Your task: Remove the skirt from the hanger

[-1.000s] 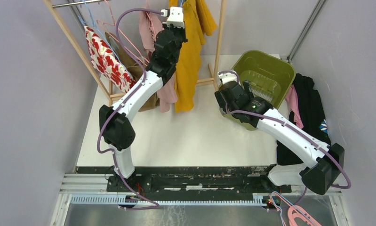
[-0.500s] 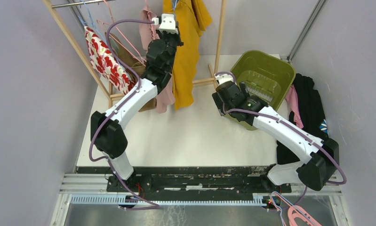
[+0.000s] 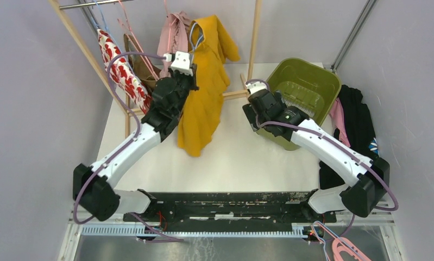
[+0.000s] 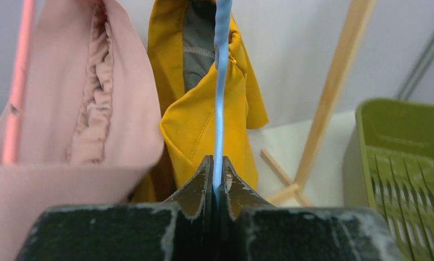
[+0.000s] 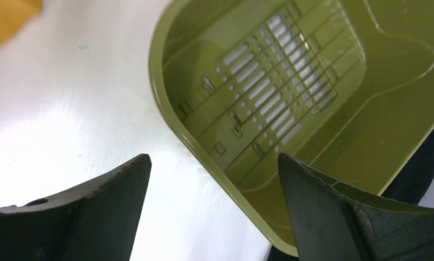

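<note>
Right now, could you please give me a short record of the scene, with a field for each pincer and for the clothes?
Left pincer: shut on the wire of the blue hanger
Right pincer: open, holding nothing, over the near rim of the green basket
Yellow garment: on the blue hanger, draping down toward the table
Pink garment: hanging beside the yellow garment on the wooden rack
Dark clothes: piled to the right of the basket
Task state: garment not yet off the hanger
</note>
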